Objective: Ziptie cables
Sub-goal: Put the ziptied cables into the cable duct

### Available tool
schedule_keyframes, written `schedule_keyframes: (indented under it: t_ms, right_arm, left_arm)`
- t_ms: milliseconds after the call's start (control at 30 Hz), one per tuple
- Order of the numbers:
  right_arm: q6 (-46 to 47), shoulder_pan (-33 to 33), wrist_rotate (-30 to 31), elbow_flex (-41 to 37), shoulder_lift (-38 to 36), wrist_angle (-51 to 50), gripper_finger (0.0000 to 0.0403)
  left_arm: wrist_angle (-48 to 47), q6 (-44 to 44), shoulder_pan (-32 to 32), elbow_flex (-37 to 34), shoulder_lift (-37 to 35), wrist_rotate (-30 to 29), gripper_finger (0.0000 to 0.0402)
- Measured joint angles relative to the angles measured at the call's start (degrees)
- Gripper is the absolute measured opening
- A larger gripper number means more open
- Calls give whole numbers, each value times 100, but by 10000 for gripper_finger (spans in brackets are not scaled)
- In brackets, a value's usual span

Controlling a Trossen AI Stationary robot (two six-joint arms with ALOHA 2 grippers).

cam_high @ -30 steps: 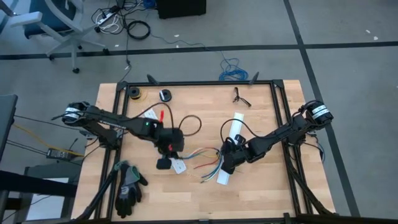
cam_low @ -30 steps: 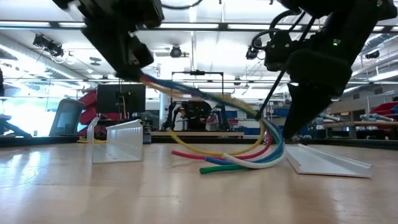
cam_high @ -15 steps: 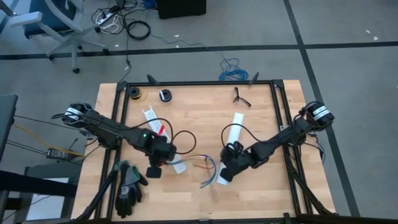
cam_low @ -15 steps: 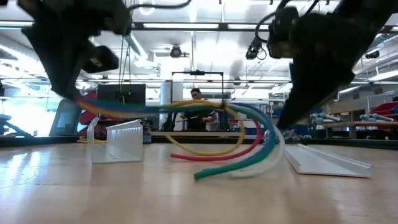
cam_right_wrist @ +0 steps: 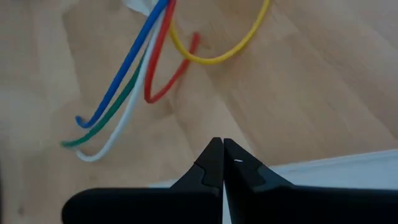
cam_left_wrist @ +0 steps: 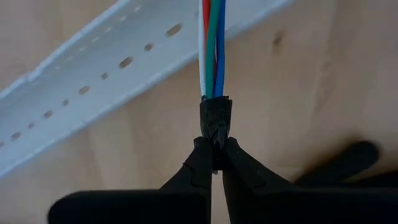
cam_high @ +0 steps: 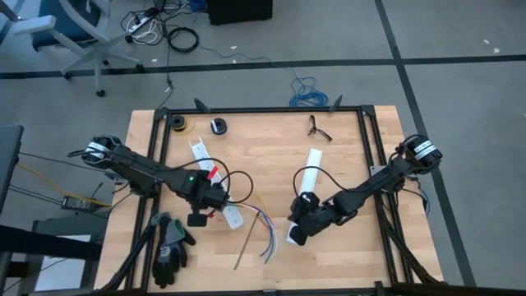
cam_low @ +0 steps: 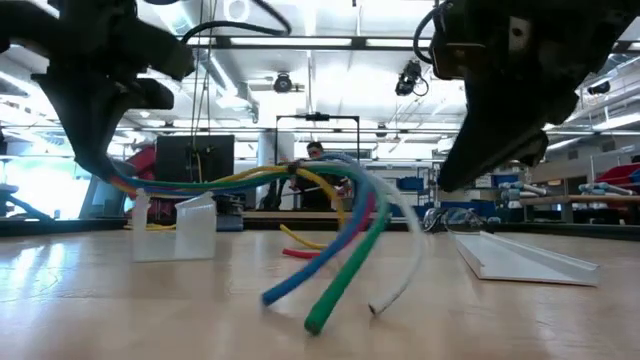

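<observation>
Centre-left of the high view, we see the left gripper (cam_high: 215,200) clamped on the bound end of the cables (cam_high: 261,226), whose free ends fan toward lower centre, just beside a white strip (cam_high: 209,178). R. gripper (cam_high: 297,233), fingers shut & empty, sits right of centre over another white strip (cam_high: 308,174), apart from the cables.

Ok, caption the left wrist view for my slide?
Left tool shut on the cables' bound end, above a white strip.
</observation>
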Motion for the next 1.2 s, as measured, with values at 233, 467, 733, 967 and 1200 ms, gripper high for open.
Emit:
schedule_keyframes:
  t_ms: [233, 467, 733, 967, 1200]
  right_arm:
    - [-211, -78, -42, 0, 25, 942, 0]
    - [-603, -576, 7, 56, 769, 1691, 0]
    - [-1283, -1148, -65, 238, 1163, 2354, 0]
    - [-1402, -1285, -1672, 451, 1585, 2940, 0]
    - [-1608, -970, -2157, 1241, 2234, 3064, 0]
  left_arm:
    - [-223, 28, 7, 80, -159, -294, 20]
    - [-118, 132, 141, 177, -629, -565, 20]
    - [-106, 250, 328, 177, -709, -634, 20]
    - [-170, 385, 616, 165, -717, -783, 19]
    - [-145, 480, 717, 153, -720, -854, 19]
